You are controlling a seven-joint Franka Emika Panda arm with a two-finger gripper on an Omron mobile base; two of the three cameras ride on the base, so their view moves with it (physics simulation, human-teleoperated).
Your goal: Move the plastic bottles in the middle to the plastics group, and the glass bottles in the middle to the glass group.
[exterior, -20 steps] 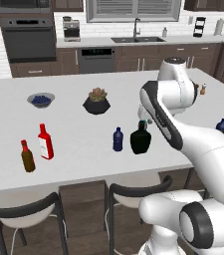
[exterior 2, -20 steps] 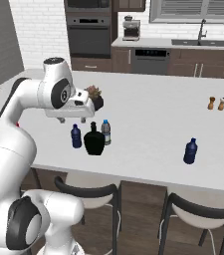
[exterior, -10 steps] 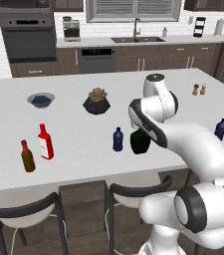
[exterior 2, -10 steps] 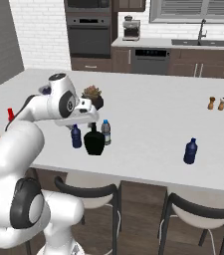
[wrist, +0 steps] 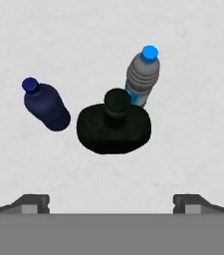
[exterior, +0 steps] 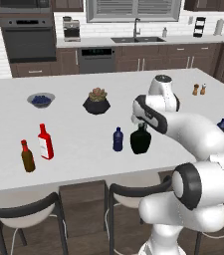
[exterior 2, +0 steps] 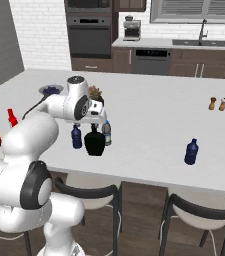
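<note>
Wide-open jaws mark the gripper [wrist: 111, 201], which hangs empty above the cluster of middle bottles, touching nothing; its two dark fingertips [wrist: 33, 200] stand far apart at the bottom of the hand view with bare counter [wrist: 193, 60] between them. Directly ahead of the fingers, roughly centred between them, sits the squat black glass bottle [wrist: 114, 125], seen from above with its short neck toward the camera. Just beyond it and slightly toward the right fingertip, the clear bottle [wrist: 143, 74] with the blue cap stands so close that it looks to be touching or nearly touching the black one; I cannot tell which. Off toward the left fingertip, a little apart, is the navy plastic bottle [wrist: 47, 105]. The main risk, as I judge it, is crowding: a descent onto the black bottle could clip the clear bottle and tip it, since there is scarcely any room on that side. The black bottle is also broad and glossy, so a grip across its wide body may slip or fail to span it, and the neck may be the safer hold. The glass group [exterior: 38, 147] lies well off to the arm's left, so a long carry would punish a weak grip.
</note>
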